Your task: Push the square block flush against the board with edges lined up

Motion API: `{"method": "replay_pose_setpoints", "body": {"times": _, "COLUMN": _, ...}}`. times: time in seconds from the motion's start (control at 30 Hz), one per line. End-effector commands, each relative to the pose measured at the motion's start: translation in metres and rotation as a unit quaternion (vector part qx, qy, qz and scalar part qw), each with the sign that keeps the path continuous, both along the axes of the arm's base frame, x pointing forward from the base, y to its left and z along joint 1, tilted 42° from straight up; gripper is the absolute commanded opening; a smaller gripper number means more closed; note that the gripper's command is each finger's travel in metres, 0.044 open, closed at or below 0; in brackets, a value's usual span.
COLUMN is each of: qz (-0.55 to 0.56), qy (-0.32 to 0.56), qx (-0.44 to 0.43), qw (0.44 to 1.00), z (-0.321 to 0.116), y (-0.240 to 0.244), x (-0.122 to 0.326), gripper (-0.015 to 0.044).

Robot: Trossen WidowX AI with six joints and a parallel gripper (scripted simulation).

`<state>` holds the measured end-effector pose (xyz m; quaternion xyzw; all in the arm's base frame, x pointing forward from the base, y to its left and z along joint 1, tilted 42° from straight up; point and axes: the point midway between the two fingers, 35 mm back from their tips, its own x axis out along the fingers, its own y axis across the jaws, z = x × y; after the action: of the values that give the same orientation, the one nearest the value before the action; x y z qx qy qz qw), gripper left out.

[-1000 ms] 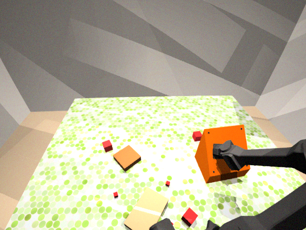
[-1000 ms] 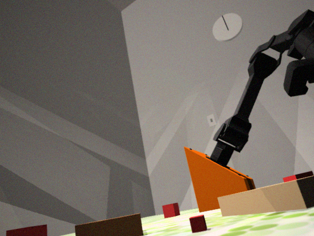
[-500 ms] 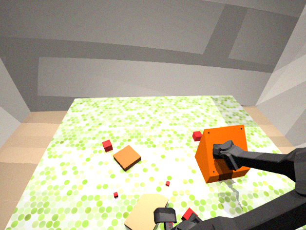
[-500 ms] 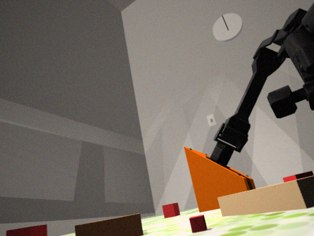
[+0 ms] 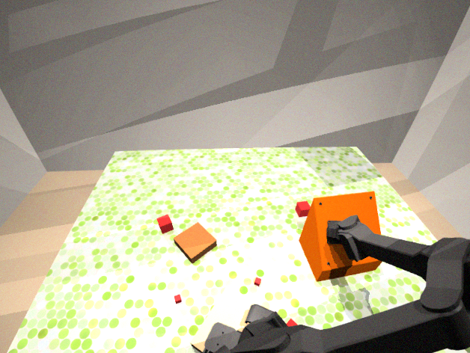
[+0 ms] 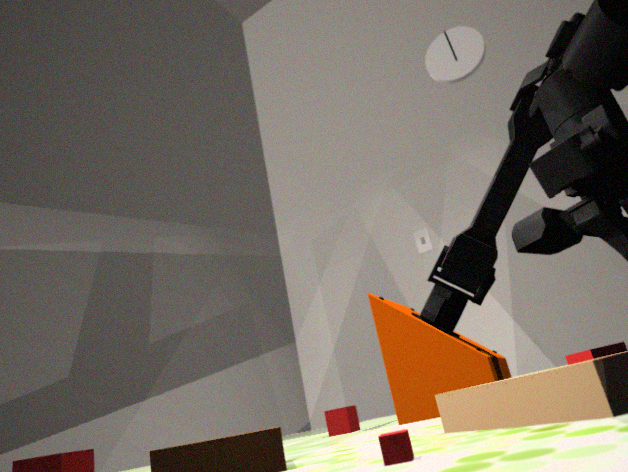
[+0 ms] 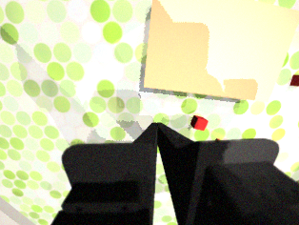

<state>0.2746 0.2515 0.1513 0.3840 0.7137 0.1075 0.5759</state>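
The square block, orange-brown on top with dark sides, lies flat left of centre in the top view. It is not in the wrist view. The tan rectangular board lies flat, nearer the front edge in the top view, clearly apart from the block. My gripper is shut and empty. It hangs above the board area and hides most of the board in the top view. In the wrist view the fingertips appear just outside one edge of the board.
An orange wedge bears the arm's base at the right. A red cube is close beside the block, and another is by the wedge. Small red cubes lie between block and board. One red cube is near the fingertips.
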Motion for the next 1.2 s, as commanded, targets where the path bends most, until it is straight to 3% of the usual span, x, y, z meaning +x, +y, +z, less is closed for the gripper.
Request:
{"method": "replay_pose_setpoints", "body": {"times": 0.0, "qz": -0.026, "qy": 0.052, "qx": -0.001, "qw": 0.998, "z": -0.007, "y": -0.002, "x": 0.003, "gripper": 0.0000}}
{"method": "replay_pose_setpoints", "body": {"times": 0.17, "qz": -0.032, "qy": 0.062, "qx": -0.001, "qw": 0.998, "z": -0.010, "y": -0.001, "x": 0.003, "gripper": 0.0000}}
{"method": "replay_pose_setpoints", "body": {"times": 0.33, "qz": -0.031, "qy": 0.062, "qx": 0.000, "qw": 0.998, "z": -0.048, "y": 0.034, "x": -0.003, "gripper": 0.0000}}
{"method": "replay_pose_setpoints", "body": {"times": 1.17, "qz": -0.031, "qy": 0.062, "qx": -0.002, "qw": 0.998, "z": -0.055, "y": 0.029, "x": 0.014, "gripper": 0.0000}}
